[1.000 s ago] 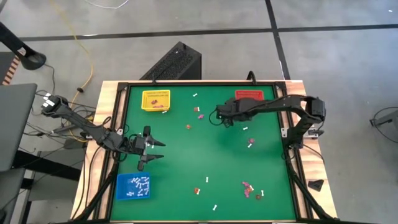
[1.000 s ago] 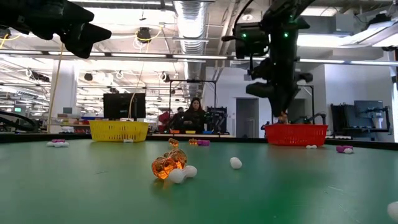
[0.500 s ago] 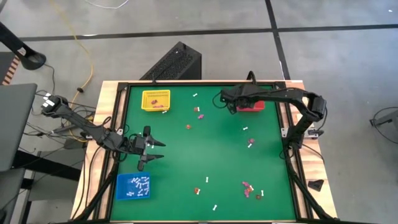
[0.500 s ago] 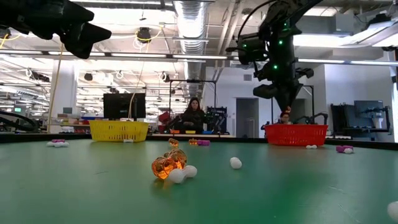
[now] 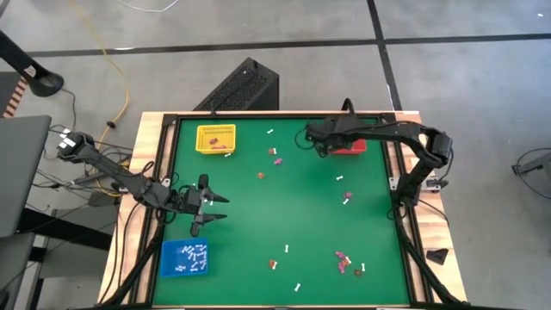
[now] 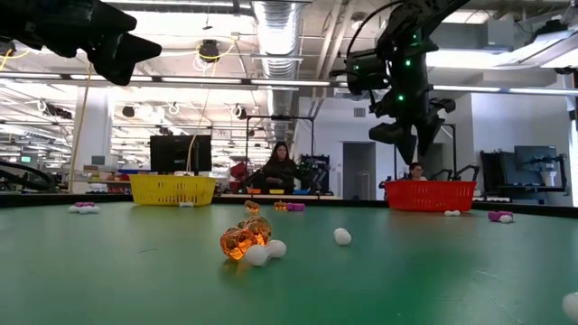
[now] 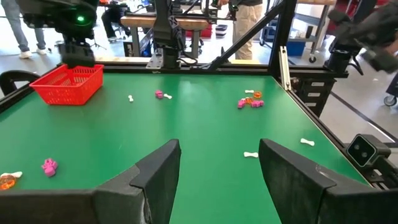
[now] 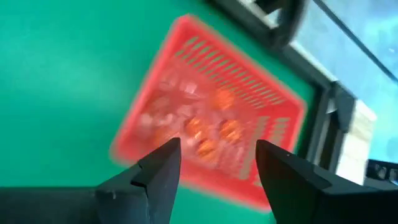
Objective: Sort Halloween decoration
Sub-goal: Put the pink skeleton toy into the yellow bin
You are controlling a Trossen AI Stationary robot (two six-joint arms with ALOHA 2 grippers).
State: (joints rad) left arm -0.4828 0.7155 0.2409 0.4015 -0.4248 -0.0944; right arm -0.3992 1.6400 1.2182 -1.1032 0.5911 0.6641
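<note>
Hovering over red tray (image 5: 346,139), right pincer (image 8: 211,165) spread; tiny white, pink, orange trinkets (image 5: 345,259) scattered.

Green table (image 5: 301,215), yellow tray (image 5: 215,138), red tray (image 8: 211,134), blue tray (image 5: 183,259), white, pink and orange trinkets (image 6: 246,239).

Tiny white, pink and orange Halloween trinkets (image 5: 346,257) scattered loose across the green mat (image 5: 301,207).

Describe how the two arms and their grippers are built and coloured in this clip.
Both arms are black, slim and jointed. The left gripper and right gripper each carry two dark, flat, tapered fingers. The left arm has a white tag near its base, and green lights glow on the right arm's wrist.
</note>
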